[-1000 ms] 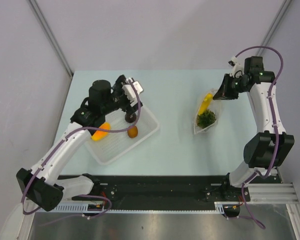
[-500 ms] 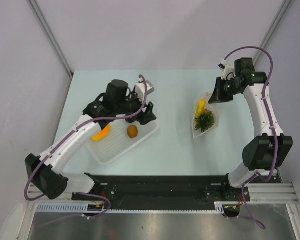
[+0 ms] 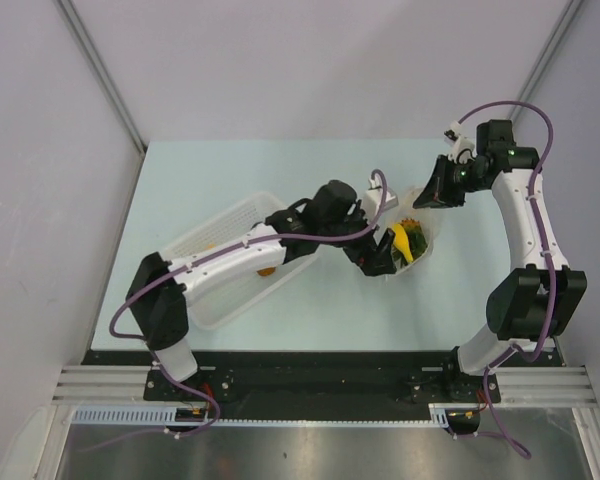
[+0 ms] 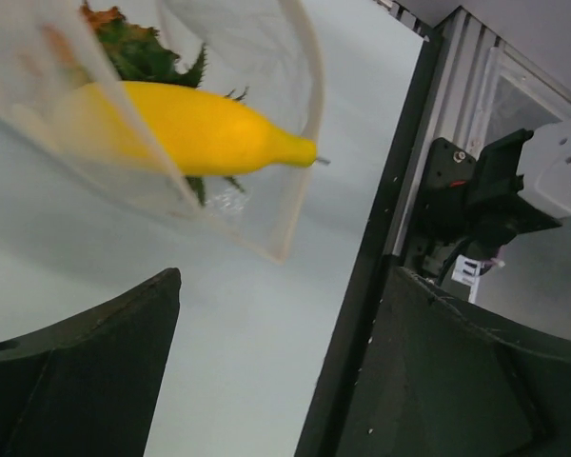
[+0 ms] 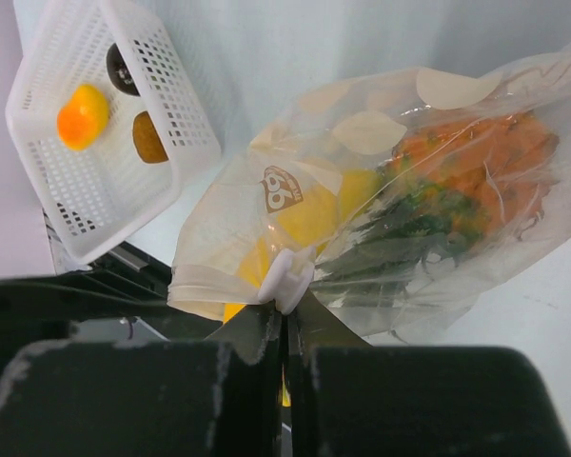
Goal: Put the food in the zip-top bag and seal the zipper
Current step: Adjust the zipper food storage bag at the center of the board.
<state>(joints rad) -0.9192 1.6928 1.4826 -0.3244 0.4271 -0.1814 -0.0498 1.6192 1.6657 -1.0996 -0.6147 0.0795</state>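
The white basket (image 3: pixel 225 300) is sitting on the near left part of the desk (image 3: pixel 340 315), and the left arm is lying stretched over its far rim toward the right. In the right wrist view, three pieces of food are lying inside it. They are the orange piece (image 5: pixel 81 114), the dark brown round fruit (image 5: pixel 122 69) against the wall, and a lighter brown fruit (image 5: pixel 150 136), each apart from the others.

Just beyond the basket and to its right, the left gripper (image 3: pixel 373 253) is hovering close beside the near-left side of the zip-top bag (image 3: pixel 412 232). Its fingers (image 4: pixel 86 371) are standing spread wide, and nothing is showing between them.

Inside the bag the yellow banana (image 4: pixel 195 129) is lying with its tip at the bag's edge, and the green crown (image 4: pixel 133 52) of the pineapple (image 5: pixel 476 171) is showing behind it. The pineapple's orange body is sitting deeper in the bag.

Farther back, the right gripper (image 3: pixel 437 188) is holding the bag up by its far edge. Its fingers are pressed together, pinching the zipper (image 5: pixel 219 283) right at a white tab (image 5: pixel 288 274).
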